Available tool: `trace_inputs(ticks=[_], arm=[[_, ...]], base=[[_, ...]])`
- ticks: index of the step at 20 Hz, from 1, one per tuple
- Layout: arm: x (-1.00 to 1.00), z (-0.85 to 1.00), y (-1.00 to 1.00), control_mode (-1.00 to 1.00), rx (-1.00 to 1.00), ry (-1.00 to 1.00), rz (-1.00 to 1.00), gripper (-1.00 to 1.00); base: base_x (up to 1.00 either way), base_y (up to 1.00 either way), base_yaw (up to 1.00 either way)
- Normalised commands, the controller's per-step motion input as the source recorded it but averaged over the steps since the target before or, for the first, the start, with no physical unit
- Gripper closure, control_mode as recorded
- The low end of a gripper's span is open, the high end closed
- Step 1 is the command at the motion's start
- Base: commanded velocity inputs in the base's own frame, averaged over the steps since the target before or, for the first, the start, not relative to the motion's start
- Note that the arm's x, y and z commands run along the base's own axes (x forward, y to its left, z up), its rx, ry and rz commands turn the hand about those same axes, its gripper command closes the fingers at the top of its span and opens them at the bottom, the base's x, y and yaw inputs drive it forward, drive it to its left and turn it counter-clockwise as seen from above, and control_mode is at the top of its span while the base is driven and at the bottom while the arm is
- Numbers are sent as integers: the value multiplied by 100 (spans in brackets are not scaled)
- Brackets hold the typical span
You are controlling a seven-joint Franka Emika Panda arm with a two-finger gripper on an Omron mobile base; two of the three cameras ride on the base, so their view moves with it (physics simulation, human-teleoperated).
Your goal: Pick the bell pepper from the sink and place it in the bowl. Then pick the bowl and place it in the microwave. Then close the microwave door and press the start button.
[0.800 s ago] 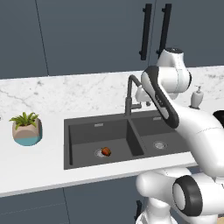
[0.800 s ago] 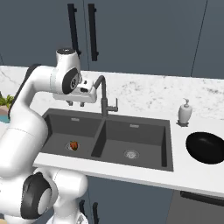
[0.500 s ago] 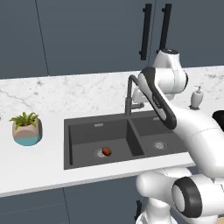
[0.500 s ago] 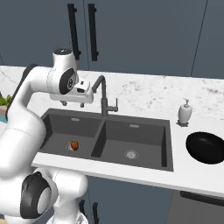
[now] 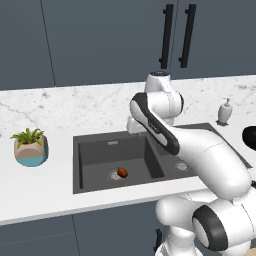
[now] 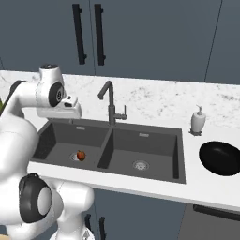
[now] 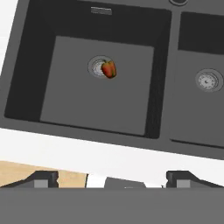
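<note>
1. The gripper (image 7: 112,177) hangs high over the sink (image 7: 26,87), its fingertips (image 7: 43,178) spread wide with nothing between them; the step in hand looks like the reach for the bell pepper (image 7: 109,69).
2. The bell pepper lies on the floor of the left basin, touching the round drain (image 7: 97,67); in the hand view it sits well ahead of the fingers and close to the midline between them.
3. To do it well, carry the hand forward until the pepper sits between the fingers, then go straight down; keep the jaws wide until they straddle it.
4. The pepper is small and rounded, so it may roll; close slowly and centred; stay clear of the basin walls.
</note>
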Motion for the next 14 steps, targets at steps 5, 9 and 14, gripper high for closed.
trace_inputs(ticks=[5, 9, 14], arm=[[1, -46, 48, -100, -3, 7, 7, -100], [13, -42, 31, -100, -2, 8, 5, -100], [7, -37, 12, -100, 0, 11, 1, -100]], base=[[0, 0, 0], [0, 0, 0], [0, 0, 0]])
